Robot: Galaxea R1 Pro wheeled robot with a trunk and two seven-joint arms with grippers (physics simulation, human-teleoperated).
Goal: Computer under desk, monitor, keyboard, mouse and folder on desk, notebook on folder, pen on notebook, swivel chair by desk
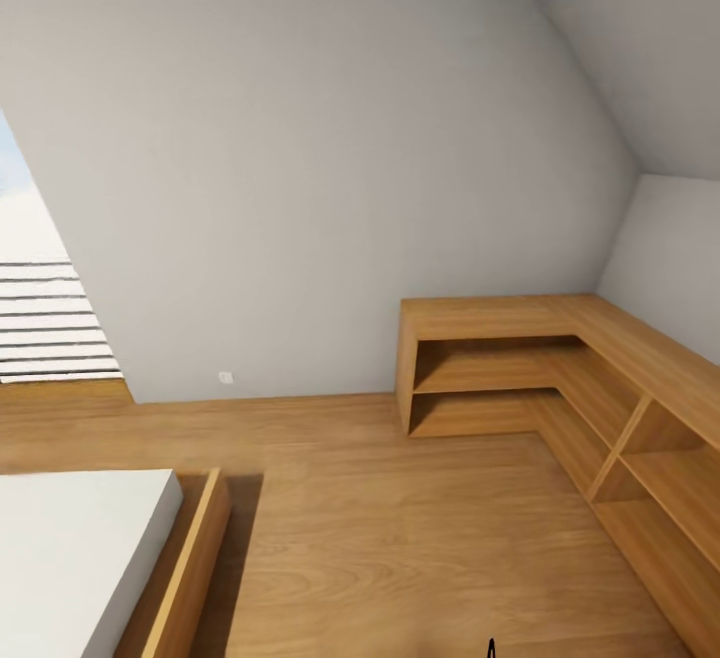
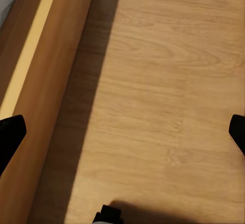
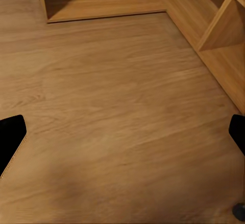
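A white-mattressed wooden bed (image 1: 90, 558) and an L-shaped wooden corner shelf (image 1: 560, 378) are seen from the head. Both grippers' black fingers (image 2: 10, 137) (image 3: 10, 139) are spread over light wood floor (image 1: 400, 528).

In the head view a floor (image 1: 400, 538) runs from the near edge back to an upright wall (image 1: 300, 188). A bed (image 1: 70, 548) sits in the near left corner, its frame (image 1: 185, 578) along its right side. Behind the bed, at far left, is a window (image 1: 45, 318). An L-shaped shelf unit (image 1: 560, 378) fills the right corner, one leg against the back wall, the other running forward along the right wall (image 1: 670, 258). A small plate, perhaps a socket (image 1: 226, 376), sits low on the back wall.
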